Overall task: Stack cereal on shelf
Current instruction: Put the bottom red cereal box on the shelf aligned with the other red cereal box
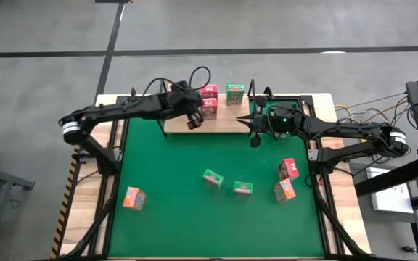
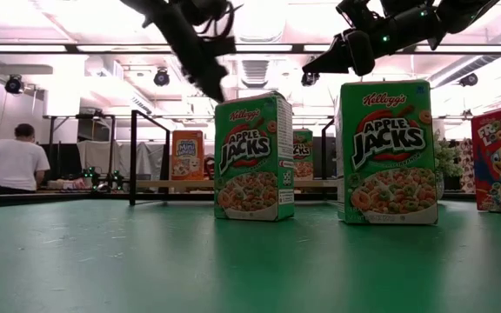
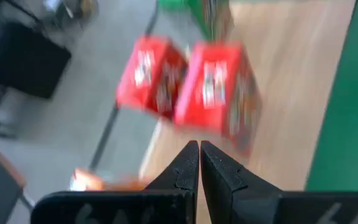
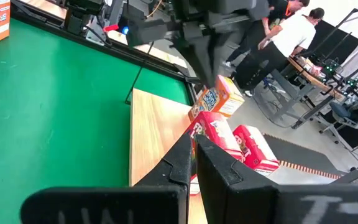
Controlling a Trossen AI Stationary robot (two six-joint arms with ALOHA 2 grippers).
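Left gripper (image 1: 192, 125) hangs above the near edge of the wooden shelf (image 1: 227, 125), fingers (image 3: 188, 163) pressed together, holding nothing; just past it in the left wrist view two pink cereal boxes (image 3: 219, 93) stand side by side on the shelf board, blurred. Right gripper (image 1: 253, 141) sits over the right part of the shelf near its front edge, jaws together as well, empty. On the shelf from above: two pink boxes (image 1: 209, 101) near the middle, a green box (image 1: 235, 93) just right of them at the far edge, and an orange box (image 4: 219, 99) visible beside the pink ones in the right wrist view, partly hidden under the left arm. Black wire uprights (image 2: 133, 156) stand at the shelf's sides. Loose on the green mat (image 1: 165, 188) of the tabletop: two green Apple Jacks boxes (image 1: 212, 177) (image 1: 242, 188) near mid-mat, close but apart, upright in the low view (image 2: 253, 156) (image 2: 385, 152); a pink Froot Loops box (image 1: 289, 169) and an orange box (image 1: 284, 190) just beside each other toward the right; another orange box (image 1: 133, 197) alone at the left, well apart from the rest. People (image 2: 11, 161) are in the room behind the tabletop.
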